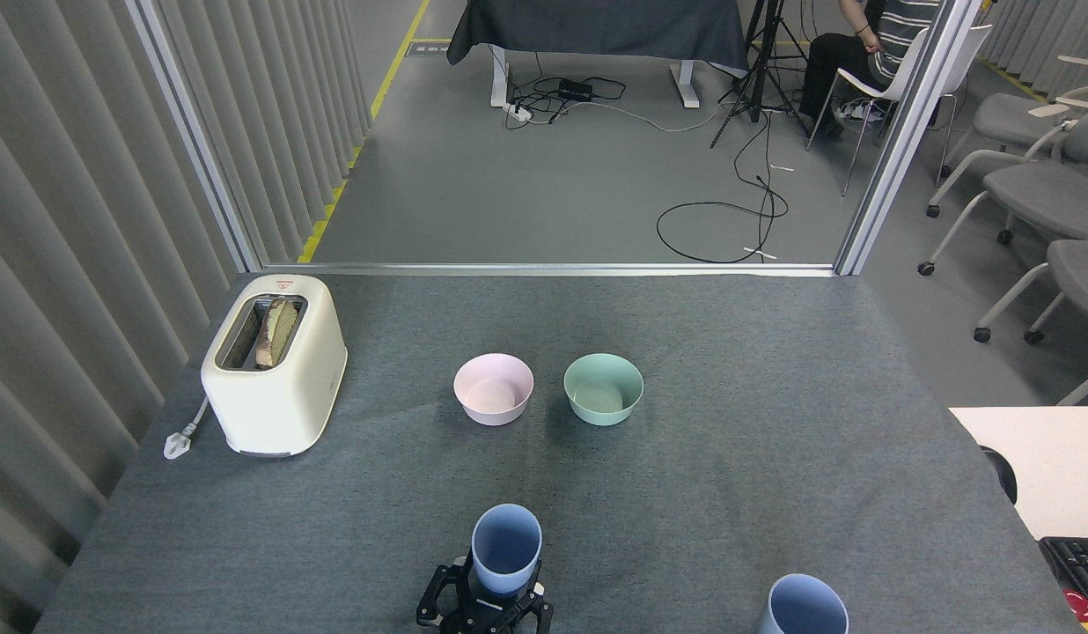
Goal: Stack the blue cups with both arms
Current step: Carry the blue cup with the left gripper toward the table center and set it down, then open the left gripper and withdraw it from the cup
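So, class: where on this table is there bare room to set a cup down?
Free: the wide grey stretch right of the mint-green bowl, and the patch between the toaster and the held blue cup. Crowded: around the pink bowl and the near edge by the second blue cup.

Left end effector low at centre, fingers clasped.

Bare table between blue cups

Even, bright overhead light fills my view; focus holds sharp from the near table to the far floor. Soft, faint shadows pool beside the bowls and toaster. No glare or blur; straight lines lean outward toward the frame's edges.
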Controlling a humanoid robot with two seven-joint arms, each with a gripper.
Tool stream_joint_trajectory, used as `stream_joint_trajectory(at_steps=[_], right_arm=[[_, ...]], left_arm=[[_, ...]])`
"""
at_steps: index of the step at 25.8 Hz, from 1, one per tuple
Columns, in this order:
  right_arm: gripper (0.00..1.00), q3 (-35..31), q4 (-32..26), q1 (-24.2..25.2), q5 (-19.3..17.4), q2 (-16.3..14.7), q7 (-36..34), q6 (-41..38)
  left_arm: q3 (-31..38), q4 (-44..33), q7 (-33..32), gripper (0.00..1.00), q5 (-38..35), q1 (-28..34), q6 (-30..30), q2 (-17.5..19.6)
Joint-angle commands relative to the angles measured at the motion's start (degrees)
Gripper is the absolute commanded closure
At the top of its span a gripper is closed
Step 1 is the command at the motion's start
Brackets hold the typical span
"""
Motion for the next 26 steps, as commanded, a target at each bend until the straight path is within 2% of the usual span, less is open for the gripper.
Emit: stream_joint_trajectory(at_steps=[1, 4, 8, 17, 20, 26], right_arm=[[0.00, 0.08, 0.00, 0.00, 0.00, 0.00, -0.06, -0.02], [0.00, -0.01, 0.09, 0.00, 0.00, 0.00, -0.06, -0.02], [0.00, -0.01, 0.09, 0.00, 0.00, 0.00, 0.03, -0.02], [0.00, -0.01, 0.26, 0.00, 0.00, 0.00, -0.06, -0.02], [0.00, -0.01, 0.35, 0.00, 0.00, 0.00, -0.06, -0.02], [0.00, -0.53, 0.44, 0.61, 0.00, -0.18, -0.06, -0.02]], left_arm=[[0.00, 0.22, -0.08, 0.25, 0.44, 0.01, -0.13, -0.09], [0.00, 0.22, -0.17, 0.06, 0.62, 0.10, -0.22, -0.17], [-0.09, 0.22, -0.17, 0.01, 0.62, 0.45, -0.83, -0.26], [0.26, -3.29, -0.17, 0.00, 0.88, 4.58, -2.59, 0.09], [0.53, -8.21, -0.17, 0.00, 0.88, 8.98, -2.59, 0.44], [3.07, -16.39, -0.17, 0.00, 0.80, 18.12, -1.89, 3.61]])
